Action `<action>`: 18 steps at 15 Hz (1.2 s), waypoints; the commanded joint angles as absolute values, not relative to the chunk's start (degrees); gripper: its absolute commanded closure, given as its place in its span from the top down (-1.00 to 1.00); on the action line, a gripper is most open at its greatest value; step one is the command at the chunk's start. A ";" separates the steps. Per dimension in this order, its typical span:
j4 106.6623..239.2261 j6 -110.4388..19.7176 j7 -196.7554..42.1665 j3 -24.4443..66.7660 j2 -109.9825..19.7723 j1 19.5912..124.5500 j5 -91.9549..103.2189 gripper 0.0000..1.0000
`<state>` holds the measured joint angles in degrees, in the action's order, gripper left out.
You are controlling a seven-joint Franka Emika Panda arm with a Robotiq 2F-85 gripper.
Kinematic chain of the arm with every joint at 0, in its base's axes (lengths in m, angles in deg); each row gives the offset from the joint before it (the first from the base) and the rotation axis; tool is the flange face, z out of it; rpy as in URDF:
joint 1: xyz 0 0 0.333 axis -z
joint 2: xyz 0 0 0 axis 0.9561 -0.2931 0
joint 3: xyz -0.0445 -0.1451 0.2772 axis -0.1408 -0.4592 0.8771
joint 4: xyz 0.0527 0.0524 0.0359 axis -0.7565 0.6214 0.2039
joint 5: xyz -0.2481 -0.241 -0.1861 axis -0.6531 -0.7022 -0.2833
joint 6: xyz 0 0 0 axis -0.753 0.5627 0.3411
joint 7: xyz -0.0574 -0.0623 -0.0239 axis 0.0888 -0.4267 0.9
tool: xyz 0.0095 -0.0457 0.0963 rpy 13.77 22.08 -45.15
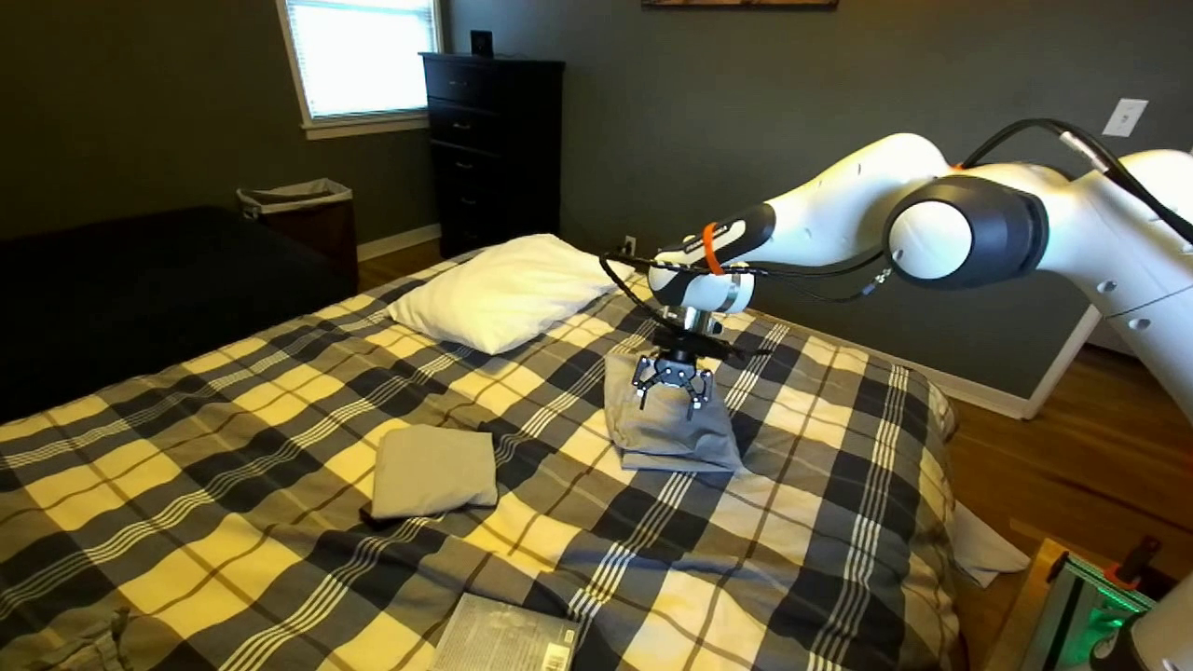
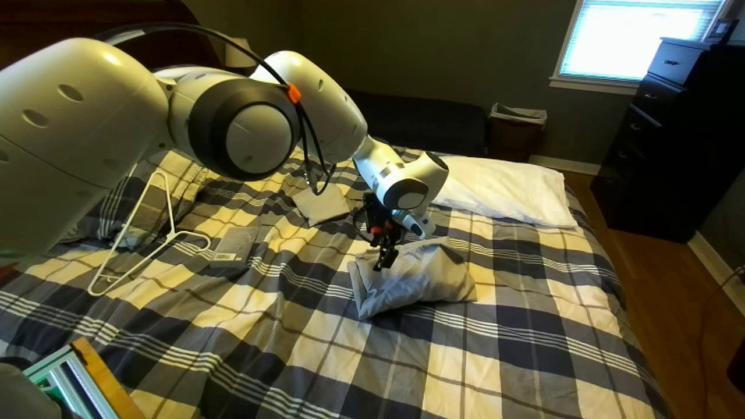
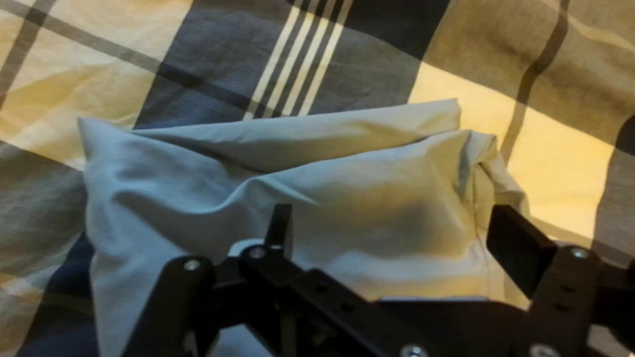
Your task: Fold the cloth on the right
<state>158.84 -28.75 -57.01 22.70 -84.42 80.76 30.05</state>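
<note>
The cloth point(image 1: 673, 445) is a rumpled grey-beige sheet, doubled over into a loose packet on the plaid bed. It also lies under the gripper in an exterior view point(image 2: 425, 279). In the wrist view the cloth point(image 3: 163, 238) shows creases, with layered edges at its far side. My gripper point(image 1: 669, 404) points down over the cloth, and shows side-on in an exterior view point(image 2: 384, 265). In the wrist view the two fingers of the gripper point(image 3: 392, 218) stand wide apart with fabric between them. The gripper body hides the near part of the cloth there.
A small folded square cloth point(image 1: 433, 473) lies beside the cloth. A white pillow point(image 1: 508, 291) lies behind. A flat grey package point(image 1: 508, 637) lies nearer the front. A white hanger point(image 2: 172, 235) rests on the bed point(image 2: 500, 366). A dark dresser point(image 1: 499, 149) stands beyond.
</note>
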 commanded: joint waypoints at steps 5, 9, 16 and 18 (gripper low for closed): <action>183.09 -36.87 -65.20 19.86 -69.36 81.63 28.62 1.00; 193.72 -42.20 -72.86 20.45 -63.61 81.22 27.57 1.00; 194.71 -51.64 -73.10 22.21 -65.55 84.18 34.70 1.00; 198.88 -57.17 -77.18 24.49 -64.07 87.61 40.40 1.00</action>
<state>193.31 -50.57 -72.31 21.21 -65.91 82.78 34.04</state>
